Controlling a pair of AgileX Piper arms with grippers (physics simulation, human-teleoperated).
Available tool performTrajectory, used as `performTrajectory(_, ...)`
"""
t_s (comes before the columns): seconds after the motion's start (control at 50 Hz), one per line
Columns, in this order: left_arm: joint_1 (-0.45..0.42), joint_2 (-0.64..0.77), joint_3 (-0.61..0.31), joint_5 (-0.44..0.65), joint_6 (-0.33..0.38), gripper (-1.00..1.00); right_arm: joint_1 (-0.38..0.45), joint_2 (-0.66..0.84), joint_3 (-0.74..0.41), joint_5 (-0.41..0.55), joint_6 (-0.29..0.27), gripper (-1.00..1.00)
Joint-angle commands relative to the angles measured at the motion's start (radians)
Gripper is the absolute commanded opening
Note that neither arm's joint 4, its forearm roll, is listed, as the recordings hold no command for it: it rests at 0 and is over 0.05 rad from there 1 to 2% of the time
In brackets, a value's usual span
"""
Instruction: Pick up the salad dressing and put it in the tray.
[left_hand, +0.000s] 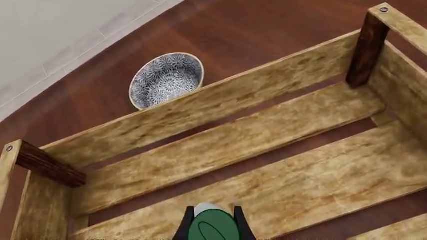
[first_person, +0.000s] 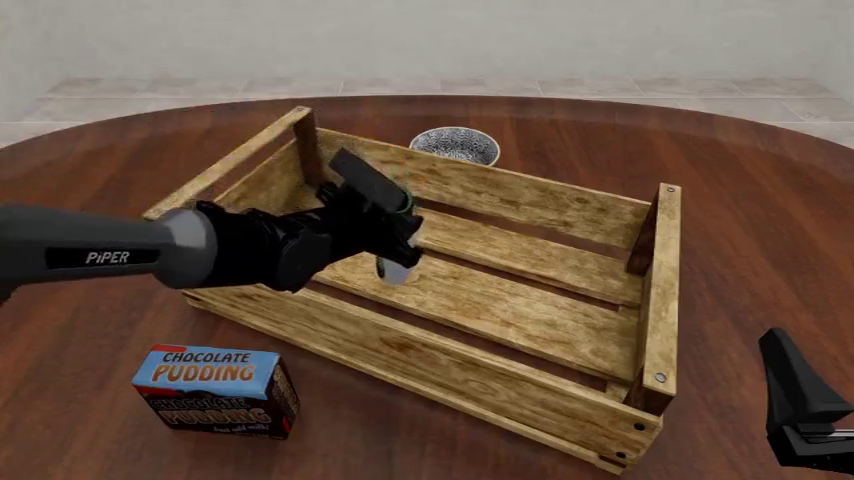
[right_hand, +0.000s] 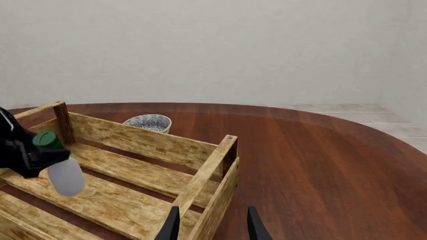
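The salad dressing (first_person: 396, 266), a small white bottle with a green top, hangs in my left gripper (first_person: 390, 228), which is shut on its upper part. It is over the slatted floor of the tray (first_person: 441, 368), the large light-wood crate, toward its left side, and I cannot tell whether it touches the slats. The left wrist view shows the bottle's green top (left_hand: 212, 229) between the fingers, with the tray's far wall (left_hand: 220, 100) ahead. The right wrist view shows the bottle (right_hand: 65, 176) and the tray (right_hand: 133, 136). My right gripper (first_person: 803, 405) is open and empty at the near right, outside the tray.
A small patterned round bowl (first_person: 454, 145) stands just behind the tray's far wall; it also shows in the left wrist view (left_hand: 165, 80). A blue chocolate pudding box (first_person: 214, 390) lies on the table in front of the tray's left end.
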Motion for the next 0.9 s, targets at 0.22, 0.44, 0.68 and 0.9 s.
performTrajectory(0.22, -0.001, 0.061, -0.021, -0.010, 0.013, -1.00, 0.000, 0.000, 0.000, 0.000, 0.000, 1.00)
performTrajectory(0.44, 0.001, 0.096, -0.036, -0.001, 0.005, -1.00, 0.000, 0.000, 0.000, 0.000, 0.000, 1.00)
performTrajectory(0.68, 0.004, 0.108, -0.040, 0.002, -0.002, -1.00, 0.000, 0.000, 0.000, 0.000, 0.000, 1.00)
performTrajectory(0.9, 0.007, 0.095, -0.038, 0.009, -0.010, 1.00, 0.000, 0.000, 0.000, 0.000, 0.000, 1.00)
